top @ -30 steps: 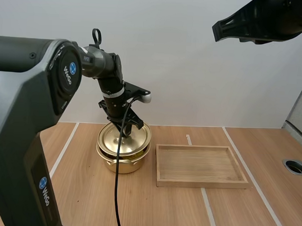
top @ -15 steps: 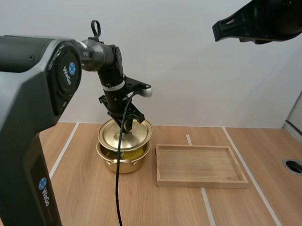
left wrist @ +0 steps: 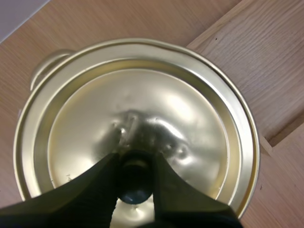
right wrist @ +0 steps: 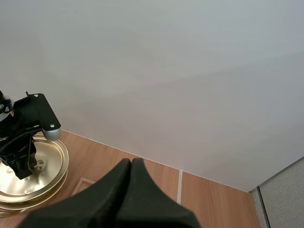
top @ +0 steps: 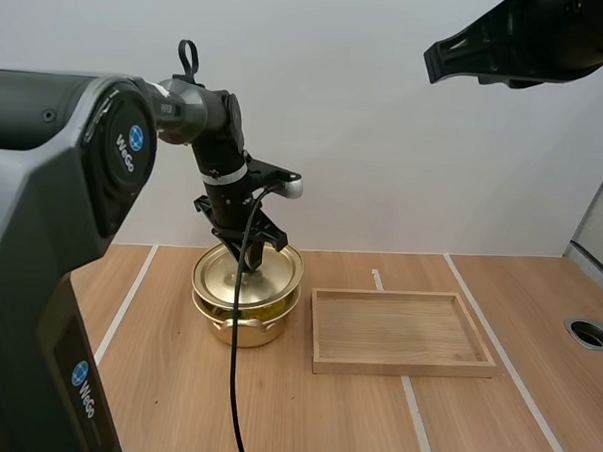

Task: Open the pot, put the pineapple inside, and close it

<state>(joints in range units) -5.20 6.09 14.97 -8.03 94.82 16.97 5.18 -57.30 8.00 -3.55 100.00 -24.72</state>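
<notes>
The gold pot (top: pixel 239 327) stands on the table left of the wooden tray. Its gold lid (top: pixel 247 278) lies low over the rim, slightly tilted, and a thin sliver of the yellow pineapple (top: pixel 266 306) shows under its front edge. My left gripper (top: pixel 252 252) is shut on the lid's dark knob (left wrist: pixel 135 183), with the fingertips (left wrist: pixel 107 178) pinching it on both sides above the lid (left wrist: pixel 137 118). High at the back right, my right gripper (top: pixel 432 60) hangs shut on nothing, its fingers (right wrist: pixel 124 167) together as one wedge (right wrist: pixel 131 164).
An empty wooden tray (top: pixel 400 366) lies just right of the pot, and its edge (left wrist: pixel 266 61) runs close beside the lid. A round hole (top: pixel 589 334) is set in the table at the far right. The pot's handle (left wrist: pixel 47 64) pokes out beyond the lid.
Half a second ago the lid was held higher, with a wide gap showing the pineapple. It has come down toward the rim, and the gap has narrowed. The right arm has not moved.
</notes>
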